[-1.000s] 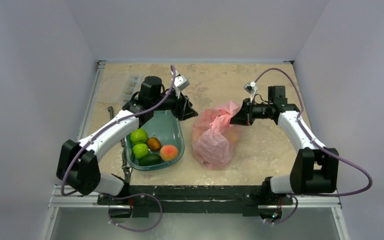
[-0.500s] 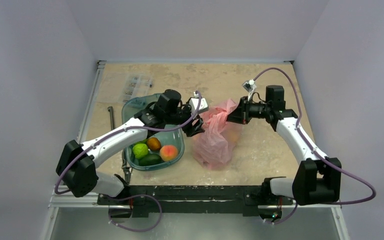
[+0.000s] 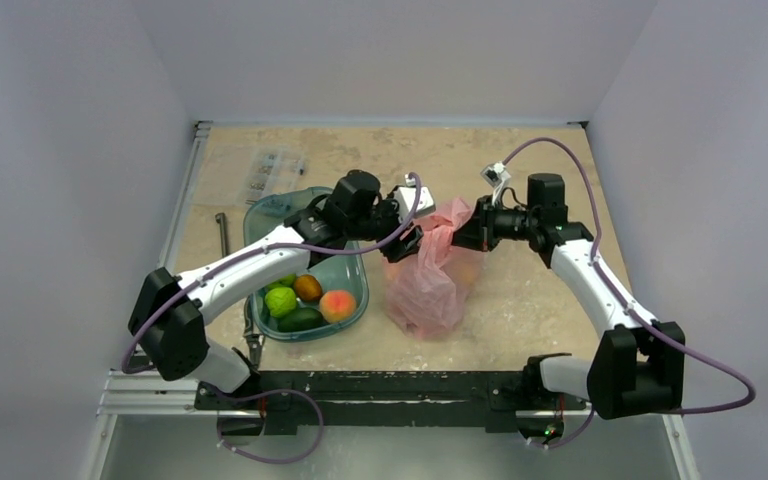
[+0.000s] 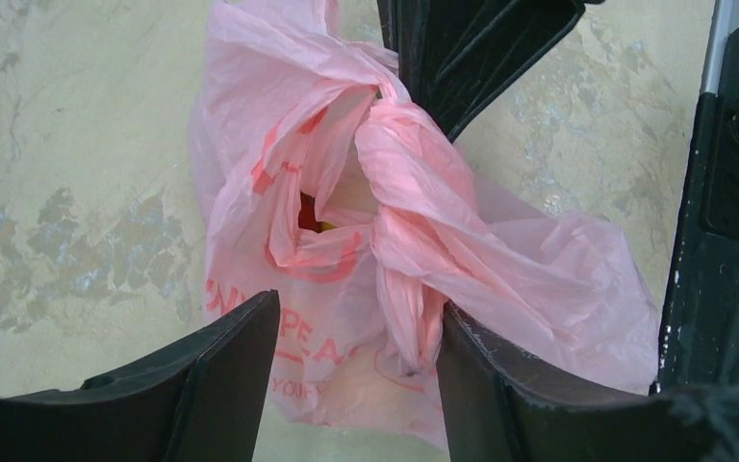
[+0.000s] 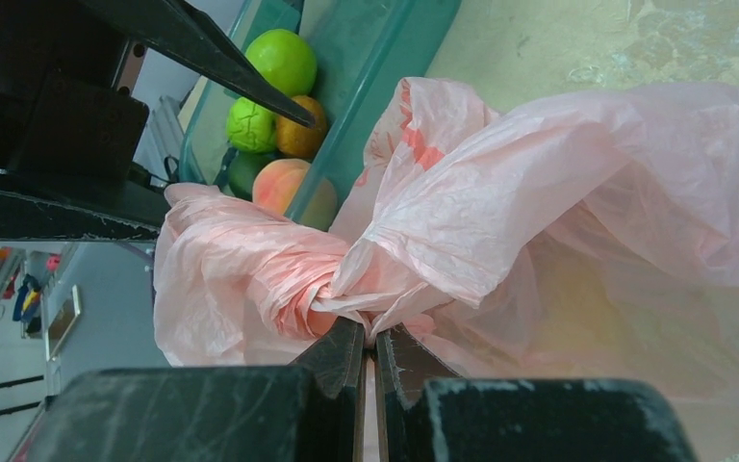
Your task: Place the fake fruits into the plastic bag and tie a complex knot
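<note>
Left end effector (image 4: 351, 385) straddles twisted handle (image 4: 409, 231) of the plastic bag (image 4: 250, 183).

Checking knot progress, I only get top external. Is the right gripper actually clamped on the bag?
Observer: Yes, right wrist shows the right gripper shut on a bunched fold of the plastic bag.
Operator: Left one?
Observer: The left gripper is open, a twisted strand of bag between its fingers, unclamped.
Operator: Mouth closed?
Observer: No, left wrist shows an opening beside the twist, red and yellow inside.
</note>
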Robot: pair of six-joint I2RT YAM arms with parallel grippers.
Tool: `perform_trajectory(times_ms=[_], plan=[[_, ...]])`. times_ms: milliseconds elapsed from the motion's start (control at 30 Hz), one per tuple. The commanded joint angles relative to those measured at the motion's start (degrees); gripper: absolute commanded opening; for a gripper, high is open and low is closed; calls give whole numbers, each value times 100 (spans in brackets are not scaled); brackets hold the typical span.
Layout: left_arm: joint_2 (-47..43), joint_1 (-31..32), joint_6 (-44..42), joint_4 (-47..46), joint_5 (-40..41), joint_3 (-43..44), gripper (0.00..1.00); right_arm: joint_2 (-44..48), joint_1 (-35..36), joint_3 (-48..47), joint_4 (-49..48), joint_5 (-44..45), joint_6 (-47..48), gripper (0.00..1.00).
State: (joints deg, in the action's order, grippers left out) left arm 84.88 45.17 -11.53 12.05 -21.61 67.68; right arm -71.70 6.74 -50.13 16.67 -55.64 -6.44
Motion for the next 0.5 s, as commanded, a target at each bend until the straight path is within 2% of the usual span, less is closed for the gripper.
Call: perform_trajectory(times_ms=[0, 33, 100, 200, 233, 467], plan=[[166, 39, 9, -61, 135, 407, 57, 225, 60, -55, 8, 51, 125, 0], [181, 39, 15, -48, 166, 430, 54, 227, 57, -81, 69, 55, 184, 0], [189, 36, 69, -22, 185, 455, 40, 227, 64, -121, 190, 50, 293, 0], [143, 29, 34, 45, 171, 376, 7, 228, 64, -225, 408, 15, 527, 0], [109, 20, 25, 51, 186, 313, 0, 215, 64, -285, 512, -13, 598, 0], [22, -523, 897, 152, 409, 89, 0, 65, -60, -822, 1909, 536, 2247, 0]])
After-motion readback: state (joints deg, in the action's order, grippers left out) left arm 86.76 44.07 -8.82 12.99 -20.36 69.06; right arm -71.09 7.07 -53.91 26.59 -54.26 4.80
